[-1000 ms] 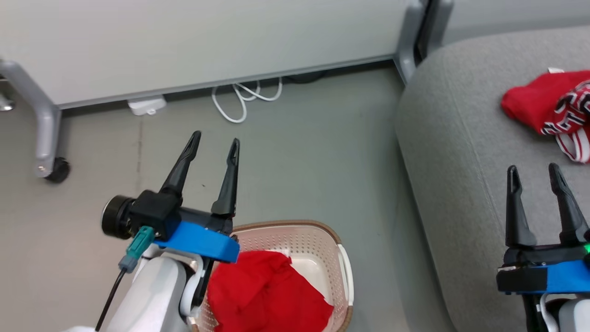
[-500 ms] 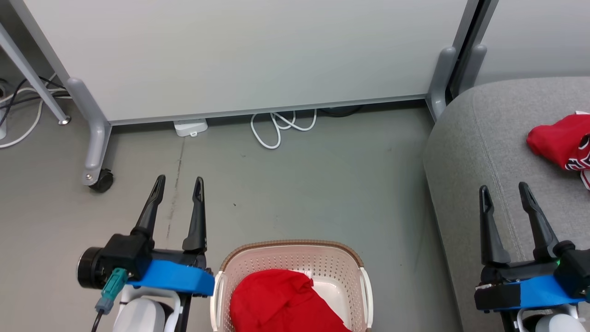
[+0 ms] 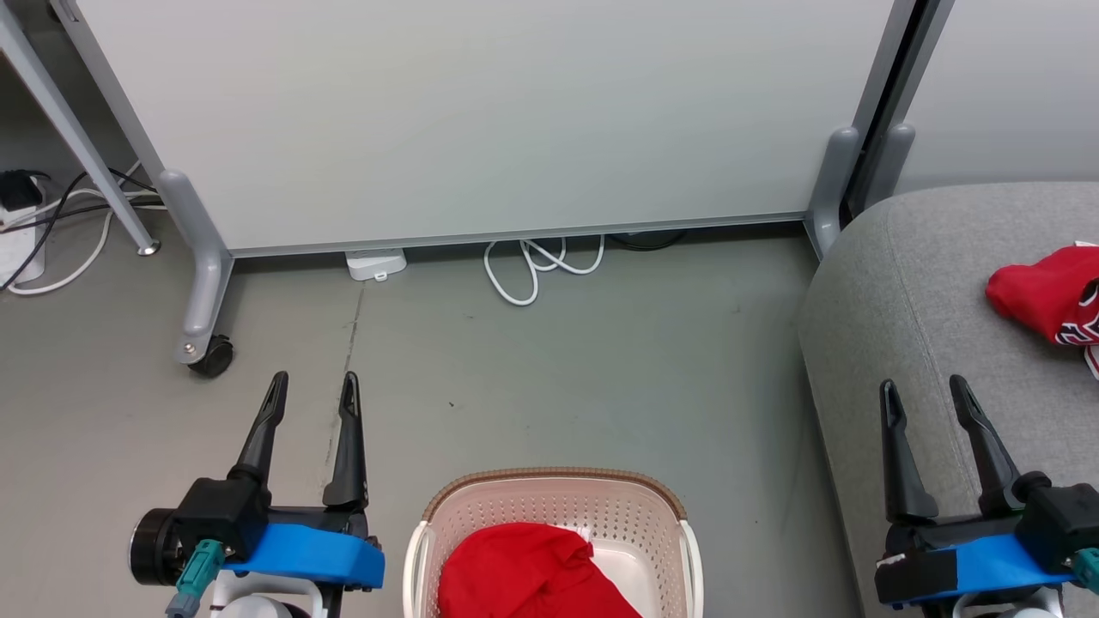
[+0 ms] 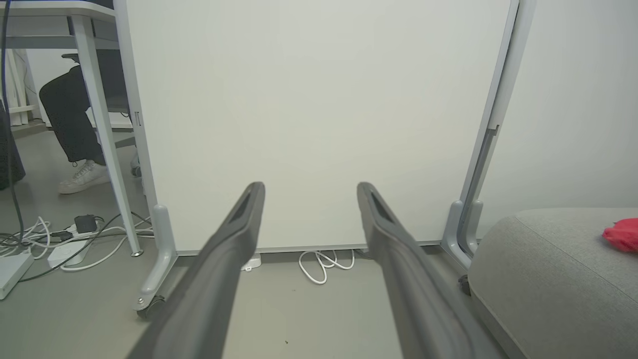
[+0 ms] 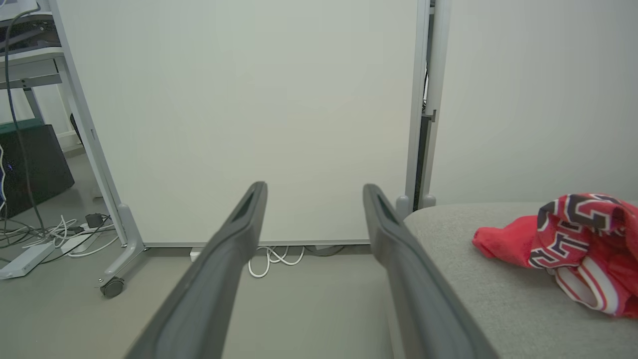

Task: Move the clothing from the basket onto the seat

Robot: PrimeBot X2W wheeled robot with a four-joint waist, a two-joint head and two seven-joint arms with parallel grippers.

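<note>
A plain red garment (image 3: 531, 577) lies bunched in the cream basket (image 3: 549, 481) at the bottom centre of the head view. A second red garment with black-and-white lettering (image 3: 1049, 296) (image 5: 573, 249) rests on the grey seat (image 3: 910, 283) (image 4: 548, 279) (image 5: 478, 304) at the right. My left gripper (image 3: 312, 388) (image 4: 309, 187) stands open and empty over the floor, left of the basket. Over the seat's front part my right gripper (image 3: 925, 393) (image 5: 314, 187) is open and empty, short of the lettered garment.
A pale grey wheeled partition panel (image 3: 481, 120) stands across the back, with a castor (image 3: 211, 355) at its left foot. White cable loops (image 3: 537, 266) and a white adapter (image 3: 375, 263) lie on the floor below it. A person's leg and shoe (image 4: 82, 174) show beyond a table leg.
The head camera has swung left and tilted up, so the whole picture shifted. Both grippers sit lower in it. The left arm swung off the basket's rim to its left. Both stay open.
</note>
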